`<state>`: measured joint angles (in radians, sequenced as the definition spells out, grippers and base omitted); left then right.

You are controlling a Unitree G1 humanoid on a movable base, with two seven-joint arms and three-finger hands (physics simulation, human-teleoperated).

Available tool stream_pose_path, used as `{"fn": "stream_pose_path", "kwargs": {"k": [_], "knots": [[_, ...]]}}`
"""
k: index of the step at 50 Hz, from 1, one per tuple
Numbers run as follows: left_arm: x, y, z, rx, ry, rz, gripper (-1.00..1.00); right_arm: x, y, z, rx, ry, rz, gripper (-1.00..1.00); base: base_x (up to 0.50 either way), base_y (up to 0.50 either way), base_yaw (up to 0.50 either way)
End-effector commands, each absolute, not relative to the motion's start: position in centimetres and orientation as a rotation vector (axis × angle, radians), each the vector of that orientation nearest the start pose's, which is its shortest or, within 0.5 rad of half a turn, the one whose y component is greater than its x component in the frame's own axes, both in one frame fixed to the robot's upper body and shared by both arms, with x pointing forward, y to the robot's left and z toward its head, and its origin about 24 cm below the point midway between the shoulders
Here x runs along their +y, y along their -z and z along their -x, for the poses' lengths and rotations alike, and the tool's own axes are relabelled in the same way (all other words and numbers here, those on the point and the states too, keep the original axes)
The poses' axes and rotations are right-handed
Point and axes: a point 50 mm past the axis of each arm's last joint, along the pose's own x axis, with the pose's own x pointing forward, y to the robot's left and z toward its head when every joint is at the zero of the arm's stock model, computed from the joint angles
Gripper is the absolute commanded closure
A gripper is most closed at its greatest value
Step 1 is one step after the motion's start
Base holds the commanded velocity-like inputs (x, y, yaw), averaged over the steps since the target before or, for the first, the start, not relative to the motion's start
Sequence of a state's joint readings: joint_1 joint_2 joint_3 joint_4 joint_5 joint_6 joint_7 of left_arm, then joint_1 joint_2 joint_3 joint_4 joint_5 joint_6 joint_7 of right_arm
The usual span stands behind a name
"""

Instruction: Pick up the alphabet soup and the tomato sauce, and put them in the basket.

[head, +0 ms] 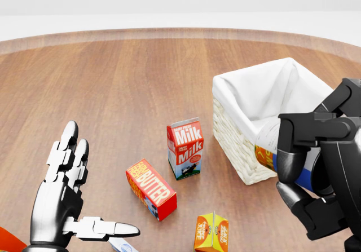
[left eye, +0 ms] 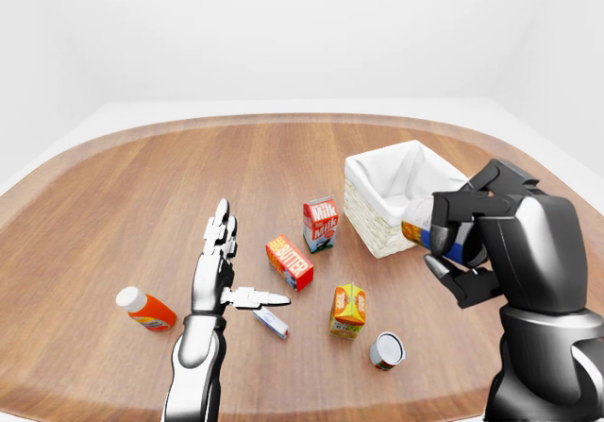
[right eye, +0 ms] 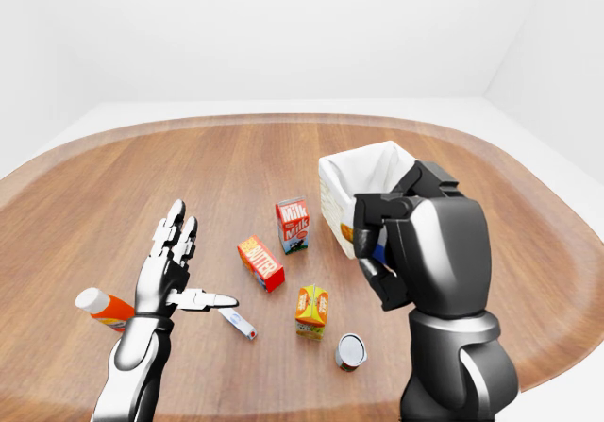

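A can (head: 269, 150) with an orange, white and blue label, judged to be the alphabet soup, is grasped by the fingers (head: 293, 150) of the right hand (head: 316, 167) and held just beside the near wall of the white-lined wicker basket (head: 242, 150), not yet over the opening. Were it released here, the rim could be struck and the can dropped onto the wooden surface (head: 113, 83). The left hand (left eye: 219, 271) is held splayed, grasping nothing. A second can (left eye: 386, 350), possibly the tomato sauce, is left near the surface's lower edge.

Basket (head: 316, 97) mouth: open, lined in white
Beside basket's left wall: milk carton (head: 185, 148), upright, near
Worktop (left eye: 142, 186) above the cartons: bare wood
Lower middle: butter box (head: 151, 189), juice carton (head: 211, 233), close together
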<state>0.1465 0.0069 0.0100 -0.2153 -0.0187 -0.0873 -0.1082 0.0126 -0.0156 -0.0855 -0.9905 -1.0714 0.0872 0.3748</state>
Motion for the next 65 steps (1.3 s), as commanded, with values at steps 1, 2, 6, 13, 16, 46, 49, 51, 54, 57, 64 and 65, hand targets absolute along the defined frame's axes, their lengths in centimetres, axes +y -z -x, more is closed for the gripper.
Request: {"fn": "stream_pose_path", "kwargs": {"k": [1,2,6,13,16,46,49,51,54,57,64,65], "knots": [[15.7,-6.8,-22.6,-0.167,0.05,-0.001,-1.0,-15.4,-25.2,-18.0,-0.663,0.314,1.204,1.0,0.0,0.0,0.0],[15.7,-6.7,-22.6,-0.164,0.05,0.0,-1.0,-15.4,-25.0,-18.2,-0.658,0.316,1.202,1.0,0.0,0.0,0.0],[15.7,-6.6,-22.6,-0.158,0.051,0.0,-1.0,-15.1,-25.5,-19.4,-0.659,0.309,1.237,1.0,0.0,0.0,0.0],[15.7,-6.7,-22.6,-0.161,0.054,0.0,-1.0,-15.3,-26.0,-22.4,-0.625,0.307,1.303,1.0,0.0,0.0,0.0],[15.6,-6.8,-22.5,-0.166,0.056,-0.001,-1.0,-15.5,-25.8,-23.4,-0.607,0.308,1.306,1.0,0.0,0.0,0.0],[15.7,-6.4,-22.6,-0.149,0.06,0.001,-1.0,-16.2,-25.2,-31.5,-0.491,0.322,1.397,1.0,0.0,0.0,0.0],[15.6,-6.6,-22.5,-0.159,0.06,0.0,-1.0,-16.4,-24.8,-32.7,-0.467,0.33,1.411,1.0,0.0,0.0,0.0],[15.6,-6.7,-22.5,-0.165,0.06,-0.001,-1.0,-16.6,-24.6,-33.3,-0.452,0.333,1.415,1.0,0.0,0.0,0.0],[15.6,-6.8,-22.5,-0.168,0.06,-0.001,-1.0,-16.8,-24.3,-34.1,-0.433,0.333,1.421,1.0,0.0,0.0,0.0],[15.6,-6.8,-22.5,-0.168,0.059,-0.001,-1.0,-17.0,-24.0,-34.9,-0.414,0.334,1.419,1.0,0.0,0.0,0.0],[15.6,-6.5,-22.6,-0.156,0.057,0.001,-1.0,-17.2,-23.7,-36.7,-0.382,0.334,1.427,1.0,0.0,0.0,0.0],[15.6,-6.6,-22.6,-0.157,0.057,0.0,-1.0,-17.3,-23.7,-36.8,-0.378,0.332,1.427,1.0,0.0,0.0,0.0]]}}
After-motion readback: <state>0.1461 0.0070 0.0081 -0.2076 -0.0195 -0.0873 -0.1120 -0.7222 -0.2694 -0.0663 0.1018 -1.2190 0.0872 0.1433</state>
